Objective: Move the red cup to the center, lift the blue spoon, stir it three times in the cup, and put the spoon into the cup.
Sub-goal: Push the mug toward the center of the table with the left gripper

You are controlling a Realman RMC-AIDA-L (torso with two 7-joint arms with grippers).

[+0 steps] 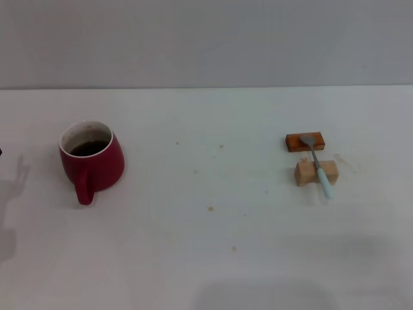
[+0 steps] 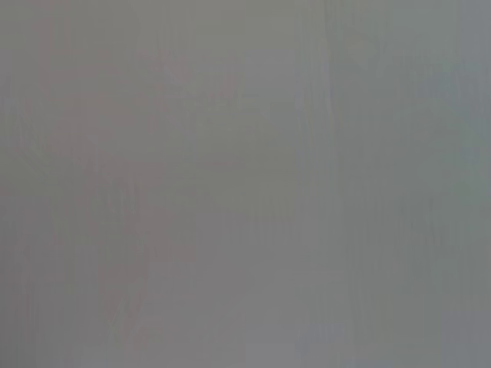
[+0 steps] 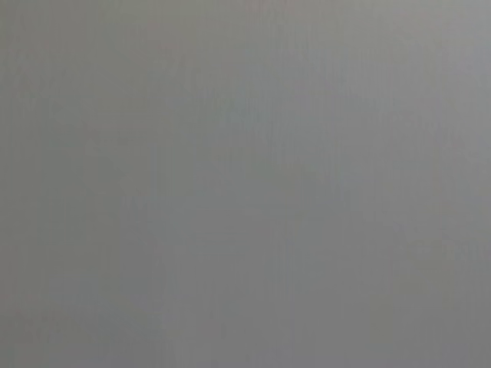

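Note:
The red cup (image 1: 92, 160) stands upright on the left of the white table, its loop handle turned toward the front and a dark liquid inside its white interior. On the right lies the blue spoon (image 1: 317, 163), its grey bowl resting on an orange-brown block (image 1: 305, 141) and its pale blue handle laid across a tan wooden block (image 1: 316, 172), pointing toward the front. Neither gripper shows in the head view. Both wrist views show only a plain grey surface.
The white table (image 1: 213, 219) carries a few small brown specks around its middle. A grey wall rises behind its far edge. Faint shadows fall at the left edge and along the front.

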